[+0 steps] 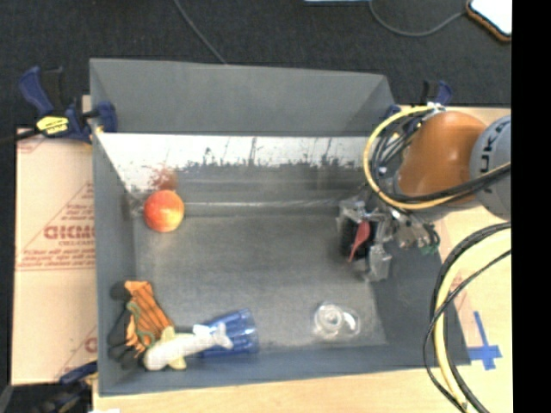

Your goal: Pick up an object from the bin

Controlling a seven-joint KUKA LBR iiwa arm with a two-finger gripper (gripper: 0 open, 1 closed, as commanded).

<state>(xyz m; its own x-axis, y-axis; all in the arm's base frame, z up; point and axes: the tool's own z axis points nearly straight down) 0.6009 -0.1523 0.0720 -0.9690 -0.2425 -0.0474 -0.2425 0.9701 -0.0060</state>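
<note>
**Gripper low at the right wall, its grip unreadable**

Closest to me, in the near left corner of the grey bin (232, 97), lies a small heap. An orange striped soft toy (142, 310) sits against the left wall, its dark lower end lost in the corner's shadow. A white and blue thing (209, 337) lies lengthways along the near wall, touching the toy. What the white end is I can't say; the blue end looks ribbed.

Further along the near wall, towards the right, sits a clear plastic piece (334, 321). It is see-through and roundish, alone on bare floor, and its outline is hard to follow against the grey.

Beyond it and a little right hangs the gripper (365, 249), close to the right wall, over bare floor beside the clear piece rather than above it. It reads as a tangle of dark and grey parts with a streak of red. I cannot tell how far it is open, or whether the red belongs to it or is something it has hold of. Behind it, the orange cover (439, 153) and looped cables (383, 157) hide the wrist and part of the bin's right rim.

Farthest off, by the back left corner, an orange-red ball (164, 211) rests at the foot of the far wall, well apart from everything else.
</note>
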